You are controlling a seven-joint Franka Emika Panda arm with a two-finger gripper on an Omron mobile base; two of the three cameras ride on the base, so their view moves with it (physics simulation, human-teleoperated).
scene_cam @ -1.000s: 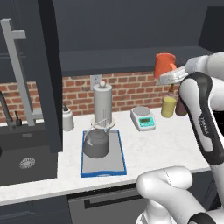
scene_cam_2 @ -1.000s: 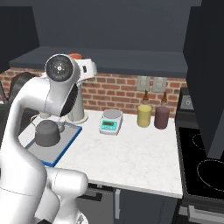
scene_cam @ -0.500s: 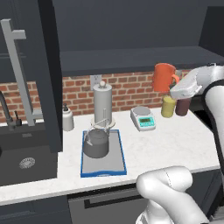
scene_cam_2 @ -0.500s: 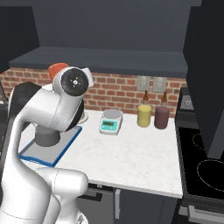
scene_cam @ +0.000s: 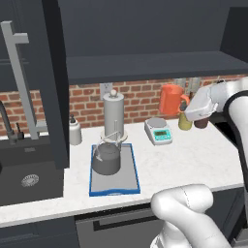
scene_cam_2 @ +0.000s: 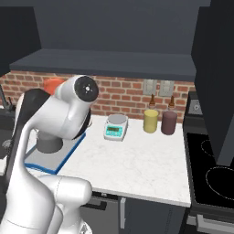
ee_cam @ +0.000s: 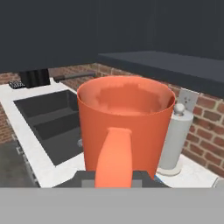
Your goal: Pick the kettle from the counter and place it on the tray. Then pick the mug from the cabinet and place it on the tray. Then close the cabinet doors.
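Mug (scene_cam: 171,99) hangs in the air above the worktop's (scene_cam: 193,157) back edge, right of the tray (scene_cam: 114,170), pinched by its handle in the jaws (scene_cam: 185,103). Largest risk, I judge: the smooth orange cylinder could swing into the tall paper-towel roll (scene_cam: 113,115) or clip the rounded grey kettle's (scene_cam: 106,158) thin wire handle on the blue-rimmed tray.

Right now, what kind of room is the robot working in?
A kitchen, rendered in simulation. A white stone counter runs along a brick wall with a black sink set into it, a stovetop sits at the far end, and a kettle stands on a tray.
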